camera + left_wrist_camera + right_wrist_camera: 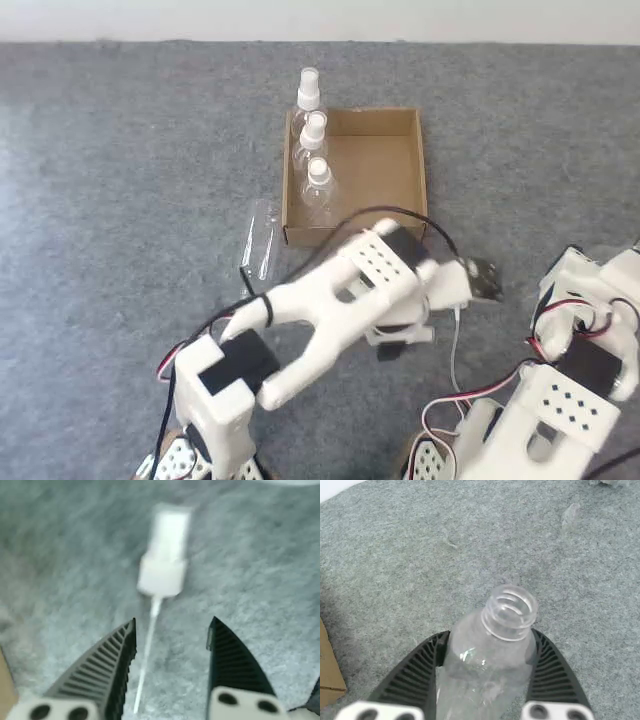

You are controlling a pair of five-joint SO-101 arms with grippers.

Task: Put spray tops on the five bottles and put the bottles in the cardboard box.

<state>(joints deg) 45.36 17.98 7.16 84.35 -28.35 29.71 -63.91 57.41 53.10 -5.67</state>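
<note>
Spray top (162,565) lies loose on carpet (60,555); my left gripper (172,621) hangs over it, jaws wide. Right gripper (490,634) clamps an uncapped bottle (492,660). Capping step, I judge: next, pinch the top, align with the neck.

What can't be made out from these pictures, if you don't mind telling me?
High view: the left arm hides what lies under it.
High view: far bottle, inside the box or behind it, unclear.
High view: clear thing beside the box, too faint to identify.
Left wrist view: spray top blurred.
Right wrist view: held bottle, base cut off by the edge.
</note>
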